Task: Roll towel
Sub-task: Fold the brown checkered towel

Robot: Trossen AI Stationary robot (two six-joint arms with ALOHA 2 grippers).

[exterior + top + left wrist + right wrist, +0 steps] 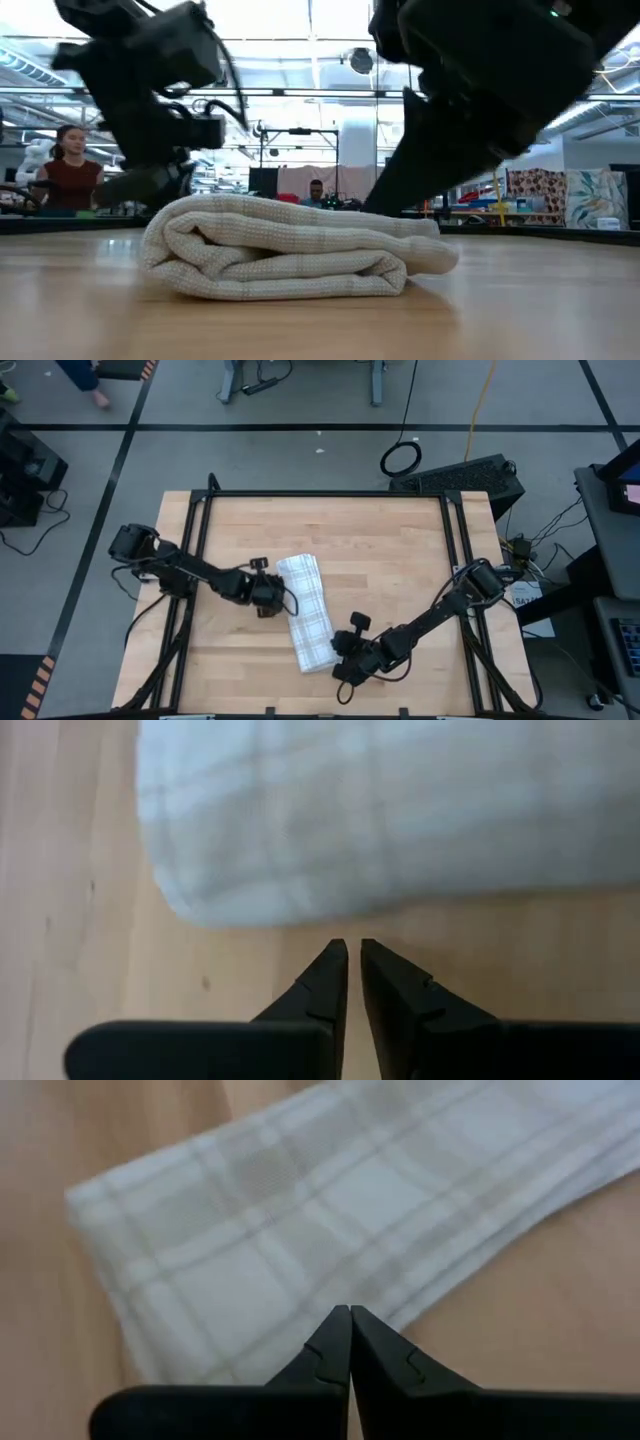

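Towel (308,612) lies as a layered bundle on the desk (400,550), rolling seemingly done; left gripper (353,952) fingers nearly closed, empty, just short of it; right gripper (349,1318) fingers shut, empty, tips at its edge.

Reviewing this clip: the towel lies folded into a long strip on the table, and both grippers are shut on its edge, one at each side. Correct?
Not quite. The towel does lie in a long folded strip, but neither gripper holds it. The left gripper and right gripper are both shut on nothing, beside the cloth, as the wrist views show.
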